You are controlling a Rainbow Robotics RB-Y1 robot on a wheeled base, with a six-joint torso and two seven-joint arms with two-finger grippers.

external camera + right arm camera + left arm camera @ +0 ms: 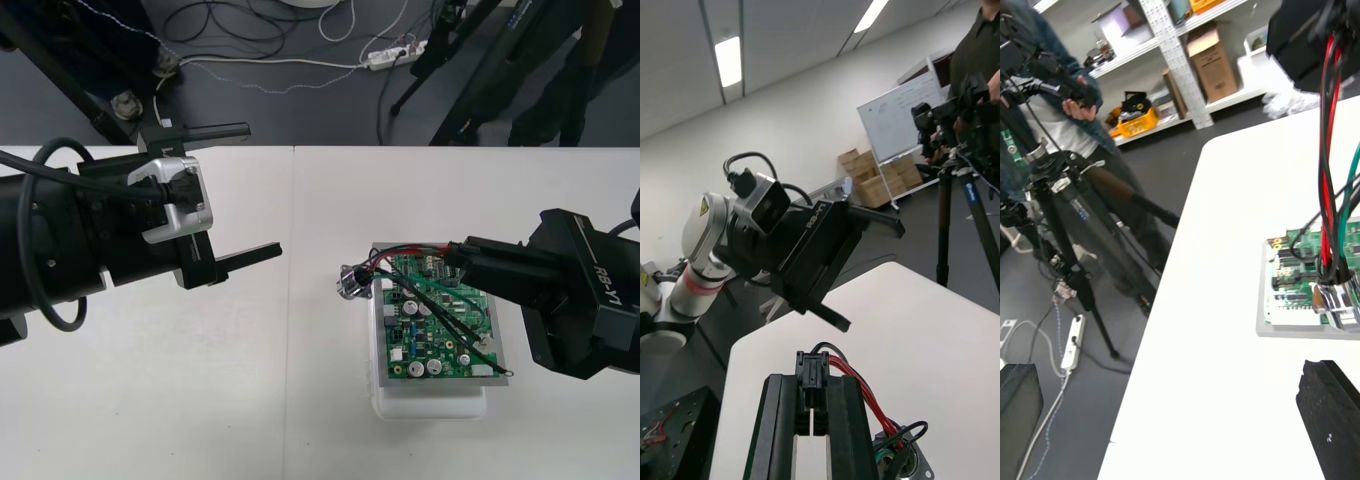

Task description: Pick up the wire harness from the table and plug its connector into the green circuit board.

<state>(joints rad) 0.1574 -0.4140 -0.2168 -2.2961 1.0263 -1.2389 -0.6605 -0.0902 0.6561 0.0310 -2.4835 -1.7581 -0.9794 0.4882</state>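
Black plug (811,367) is pinched by the right gripper (812,396) over the green circuit board (440,330), a left-gripper grasp of the hanging harness being needed next; left gripper (258,192) is moving, fingers wide.

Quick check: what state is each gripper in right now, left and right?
Left gripper: fingers open, holding nothing.
Right gripper: fingers shut on the black plug of the wire harness, over the green circuit board.

- Circuit board (440,325): green, dotted with silver and black parts.
- Base (430,406): white.
- Wires (1328,150): red, black, green.
- Plug (811,371): black.
- Socket (355,283): silver metal.
- Table (200,400): plain, light.
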